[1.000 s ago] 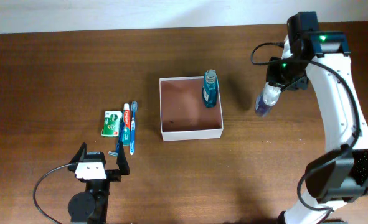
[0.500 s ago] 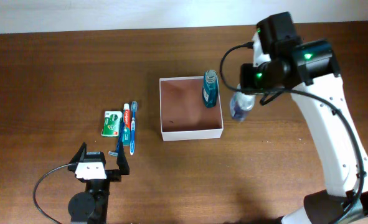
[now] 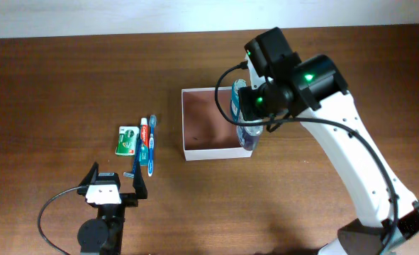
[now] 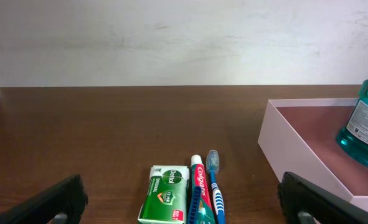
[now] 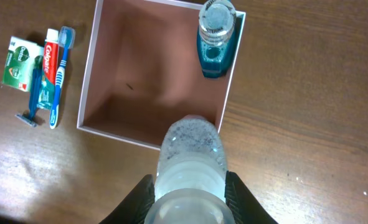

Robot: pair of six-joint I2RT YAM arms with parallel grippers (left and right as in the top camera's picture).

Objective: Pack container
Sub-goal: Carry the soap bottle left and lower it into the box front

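Note:
The container is a square shallow box with white walls and a reddish-brown inside, mid-table; it also shows in the right wrist view and the left wrist view. A teal mouthwash bottle stands upright in its far right corner. My right gripper is shut on a clear bottle and holds it over the box's front right corner. My left gripper is open and empty, low near the table's front left.
A green soap packet, a toothpaste tube, a blue toothbrush and a blue razor lie side by side left of the box. They show in the left wrist view just ahead of the fingers, the razor nearest.
My right arm has carried the clear bottle leftward from the table's right side to above the box's front right corner. The left arm has not moved.

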